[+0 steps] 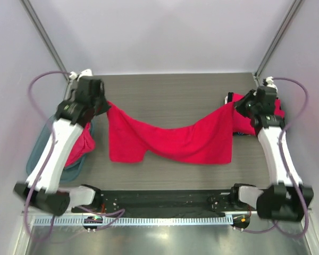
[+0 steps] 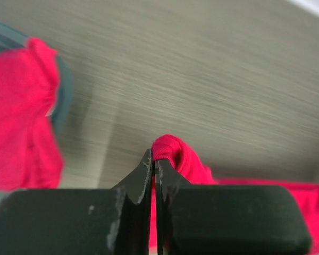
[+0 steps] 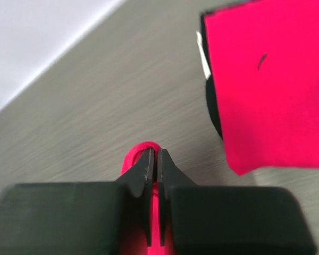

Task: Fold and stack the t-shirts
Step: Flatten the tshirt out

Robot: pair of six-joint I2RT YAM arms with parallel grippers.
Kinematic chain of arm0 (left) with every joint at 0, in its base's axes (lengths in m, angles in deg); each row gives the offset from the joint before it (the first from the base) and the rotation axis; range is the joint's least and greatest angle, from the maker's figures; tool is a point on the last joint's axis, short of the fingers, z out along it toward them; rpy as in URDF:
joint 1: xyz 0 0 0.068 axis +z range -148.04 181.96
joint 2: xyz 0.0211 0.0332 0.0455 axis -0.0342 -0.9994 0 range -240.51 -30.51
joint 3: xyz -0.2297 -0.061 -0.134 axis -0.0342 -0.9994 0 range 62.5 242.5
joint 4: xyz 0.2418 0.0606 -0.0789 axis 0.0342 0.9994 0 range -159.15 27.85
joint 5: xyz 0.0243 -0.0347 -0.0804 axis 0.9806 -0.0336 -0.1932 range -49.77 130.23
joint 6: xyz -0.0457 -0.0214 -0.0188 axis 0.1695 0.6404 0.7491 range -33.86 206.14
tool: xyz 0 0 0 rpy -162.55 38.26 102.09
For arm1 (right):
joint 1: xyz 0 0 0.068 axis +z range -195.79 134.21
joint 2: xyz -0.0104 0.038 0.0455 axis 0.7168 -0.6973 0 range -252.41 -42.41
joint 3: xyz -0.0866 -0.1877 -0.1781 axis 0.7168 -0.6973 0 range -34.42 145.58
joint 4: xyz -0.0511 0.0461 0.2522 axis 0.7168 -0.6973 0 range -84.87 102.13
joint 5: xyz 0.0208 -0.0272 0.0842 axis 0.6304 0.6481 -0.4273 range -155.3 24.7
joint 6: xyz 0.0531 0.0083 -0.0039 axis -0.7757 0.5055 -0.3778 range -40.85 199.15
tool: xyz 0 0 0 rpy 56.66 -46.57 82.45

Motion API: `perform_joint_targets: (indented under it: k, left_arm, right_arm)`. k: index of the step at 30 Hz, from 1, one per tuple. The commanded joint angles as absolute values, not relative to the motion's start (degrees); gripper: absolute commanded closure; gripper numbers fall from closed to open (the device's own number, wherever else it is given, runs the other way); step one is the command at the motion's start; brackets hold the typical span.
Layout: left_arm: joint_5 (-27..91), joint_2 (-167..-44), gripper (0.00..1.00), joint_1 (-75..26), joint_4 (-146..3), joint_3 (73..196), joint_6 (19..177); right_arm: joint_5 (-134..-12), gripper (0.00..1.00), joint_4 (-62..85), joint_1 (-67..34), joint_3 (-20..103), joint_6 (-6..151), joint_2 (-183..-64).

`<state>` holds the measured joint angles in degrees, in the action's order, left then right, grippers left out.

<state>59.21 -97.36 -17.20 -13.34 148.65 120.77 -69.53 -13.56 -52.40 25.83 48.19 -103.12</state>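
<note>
Over the table (image 1: pixel 175 93), top view: a red t-shirt (image 1: pixel 170 139) sags between the left gripper (image 1: pixel 103 104) and the right gripper (image 1: pixel 237 108).

Left wrist: jaws pinched tight on a shirt corner. More red shirts (image 2: pixel 16 117) fill the teal bin (image 2: pixel 65 90).

Right wrist: jaws clamped on the other corner. A folded red shirt (image 3: pixel 271 90) lies near; its white tag (image 3: pixel 201 50) is illegible.

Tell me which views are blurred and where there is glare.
Top view: the moving arms blurred, mild glare on the metal ledge at the near edge. Left wrist view: the table is streaked with blur. Right wrist view: the table is soft as well.
</note>
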Motion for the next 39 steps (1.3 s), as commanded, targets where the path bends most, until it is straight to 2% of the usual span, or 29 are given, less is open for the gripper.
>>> perform_joint_targets:
  k: [1, 2, 3, 4, 6, 7, 9, 10, 15, 19, 21, 22, 26, 28, 30, 35, 39]
  left_arm:
    - [55.09, -106.25, 1.0, -12.82, -24.05, 148.81, 124.98]
    - [54.82, -111.5, 0.97, -12.2, -23.89, 151.34, 127.07]
    - [55.08, -113.55, 0.93, -11.58, -23.62, 152.75, 127.27]
    - [55.43, -116.44, 0.7, -11.31, -22.49, 154.42, 127.27]
    - [52.73, -116.21, 0.38, -11.4, -23.17, 154.62, 124.73]
    - [51.41, -115.16, 0.22, -11.4, -26.4, 153.05, 124.2]
    - [51.3, -109.46, 0.13, -11.4, -31.33, 146.22, 124.54]
    - [51.57, -107.61, 0.01, -11.4, -31.79, 144.61, 124.55]
    - [54.38, -96.72, 0.0, -11.14, -31.1, 133.81, 128.47]
    - [47.2, -93.27, 0.01, -7.62, -28.11, 128.96, 132.1]
    - [45.6, -92.13, 0.01, -7.62, -26.97, 127.29, 132.28]
    - [44.29, -91.86, 0.01, -7.62, -26.35, 126.06, 132.89]
    - [41.03, -91.33, 0.0, -7.62, -25.2, 122.29, 135.26]
    - [40.41, -91.25, 0.0, -7.62, -27.22, 120.08, 136.32]
    - [37.43, -91.95, 0.0, -7.53, -28.01, 118.14, 137.99]
    - [38.03, -92.92, 0.0, -7.53, -28.19, 115.94, 137.47]
    - [39.35, -92.39, 0.0, -7.53, -28.37, 113.93, 137.11]
  right_arm:
    - [-70.48, 0.82, -5.19, -52.73, 28.85, 46.98, -112.7]
    - [-70.31, 0.45, -5.18, -52.65, 31.73, 46.81, -117.16]
    - [-71.09, 0.38, -5.27, -52.56, 32.89, 46.8, -118.6]
    - [-71.36, 0.27, -5.62, -52.56, 33.77, 46.98, -119.49]
    - [-70.84, 0.17, -6.68, -52.21, 33.26, 47.59, -118.01]
    - [-67.62, 0.01, -6.76, -51.51, 32.04, 47.86, -116.61]
    - [-62.69, 0.0, -7.29, -51.33, 27.65, 48.03, -111.1]
    - [-59.18, 0.0, -7.55, -51.33, 26.06, 47.6, -109.14]
    - [-57.73, 0.0, -8.61, -51.5, 16.21, 44.51, -97.29]
    - [-61.52, 0.02, -10.19, -51.59, 11.2, 42.95, -92.61]
    - [-59.86, 0.02, -15.36, -51.5, 10.05, 42.15, -92.25]
    - [-58.63, 0.06, -17.82, -51.5, 10.14, 41.45, -92.6]
    - [-54.23, 0.11, -26.27, -49.84, 8.04, 39.25, -93.74]
    - [-52.73, 0.17, -26.89, -47.3, 6.37, 37.23, -95.14]
    - [-53.69, 0.17, -27.51, -45.8, 4.7, 36.17, -98.04]
    - [-48.17, 0.2, -27.59, -33.6, 2.32, 29.06, -100.95]
    - [-47.02, 0.28, -27.33, -32.25, 0.04, 25.36, -100.95]
